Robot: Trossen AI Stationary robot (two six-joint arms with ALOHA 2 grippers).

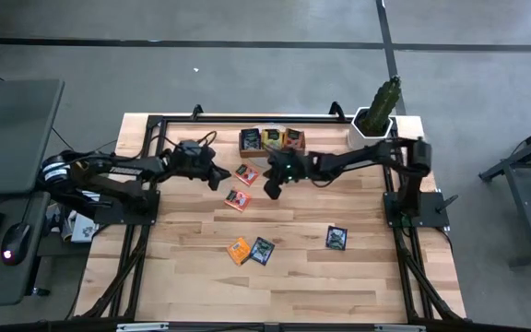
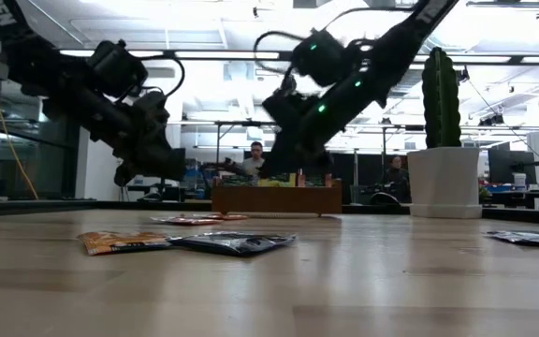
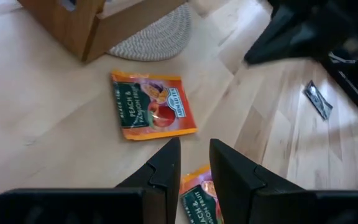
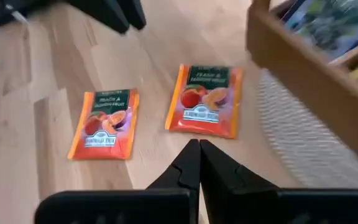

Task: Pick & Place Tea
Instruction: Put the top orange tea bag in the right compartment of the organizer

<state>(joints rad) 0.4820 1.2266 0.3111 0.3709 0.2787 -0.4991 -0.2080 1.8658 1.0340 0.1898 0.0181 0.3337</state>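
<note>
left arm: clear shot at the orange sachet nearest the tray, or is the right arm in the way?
Probably yes. The left claw hangs open beside that orange sachet, bare wood between them. The right claw, shut and empty, hovers on the sachet's far side, so crowding is possible.

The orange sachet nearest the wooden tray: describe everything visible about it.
The orange sachet is a small flat square foil packet with a dark green label band reading "Peach & Passion Fruit" and printed fruit. It lies flat, face up, on the wooden table, touching nothing, just in front of the tray and the woven mat under it. A second orange sachet lies apart beside it. The left gripper and the right gripper hover above it, neither touching.
</note>
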